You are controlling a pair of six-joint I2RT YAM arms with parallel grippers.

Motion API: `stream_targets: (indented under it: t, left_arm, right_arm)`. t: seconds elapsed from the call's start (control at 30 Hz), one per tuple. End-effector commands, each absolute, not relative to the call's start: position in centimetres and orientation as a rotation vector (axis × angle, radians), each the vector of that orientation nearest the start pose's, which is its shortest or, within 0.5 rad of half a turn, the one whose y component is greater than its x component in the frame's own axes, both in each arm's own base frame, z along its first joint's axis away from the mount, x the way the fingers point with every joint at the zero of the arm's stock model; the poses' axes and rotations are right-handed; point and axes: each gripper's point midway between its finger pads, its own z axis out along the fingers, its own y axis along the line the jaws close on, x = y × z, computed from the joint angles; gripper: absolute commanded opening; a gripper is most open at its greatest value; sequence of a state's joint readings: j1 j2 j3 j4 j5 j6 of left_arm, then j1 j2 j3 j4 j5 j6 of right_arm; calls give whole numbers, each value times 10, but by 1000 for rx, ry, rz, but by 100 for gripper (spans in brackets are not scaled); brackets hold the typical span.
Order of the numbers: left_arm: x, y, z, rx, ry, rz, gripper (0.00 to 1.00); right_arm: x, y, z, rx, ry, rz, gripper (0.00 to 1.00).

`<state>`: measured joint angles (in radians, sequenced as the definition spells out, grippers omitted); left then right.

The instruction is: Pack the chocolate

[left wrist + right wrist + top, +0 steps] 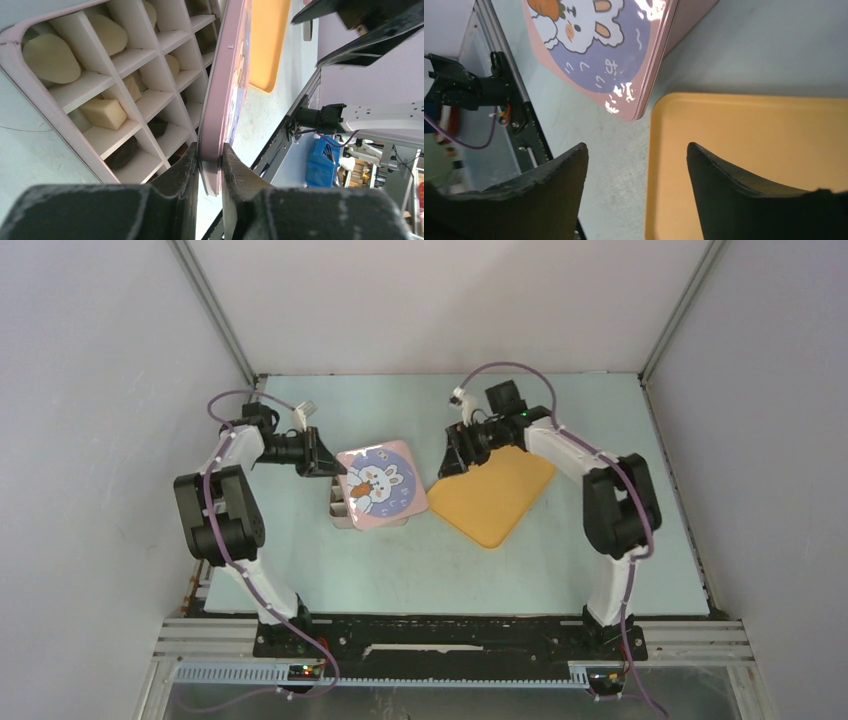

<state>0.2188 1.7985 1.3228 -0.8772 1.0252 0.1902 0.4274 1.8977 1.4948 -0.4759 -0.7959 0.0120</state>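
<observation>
The chocolate sits in a white divided box (80, 90): cream-white pieces (50, 57) in the upper cells and dark ones (122, 152) lower down. A pink lid (381, 484) printed with a rabbit lies tilted over most of the box, and only the box's left strip (340, 512) shows from above. My left gripper (210, 152) is shut on the lid's (227, 75) left edge. My right gripper (452, 462) is open and holds nothing. It hangs over the left corner of the orange tray (749, 145), just right of the lid (599, 50).
The orange tray (495, 495) lies right of the box, turned like a diamond. The table's metal frame rail (519, 110) runs along the near side, and the grey walls close in at the back and on both sides.
</observation>
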Motion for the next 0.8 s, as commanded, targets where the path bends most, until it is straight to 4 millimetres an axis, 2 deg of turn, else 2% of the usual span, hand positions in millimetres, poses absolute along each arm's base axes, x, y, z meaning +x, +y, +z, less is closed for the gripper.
stream_targets:
  t: [0.0,0.1,0.4,0.67,0.77]
  left_arm:
    - [366,-55,129,111,2452,-1152,11]
    - [373,-48,128,107,2458,-1088,13]
    - [396,-31,127,64,2474,-946,24]
    - [409,-14,120,41,2491,-801,26]
    - [413,-5,114,27,2510,-724,30]
  right_arm:
    - [347,329,142,-900,2292,1268,71]
    - [353,341,129,-935,2312,1242,71]
    - [354,378,99,-962,2368,1342,71]
    - [360,387,77,-967,2417,1246,69]
    - [360,388,75,-970,2420,1235,69]
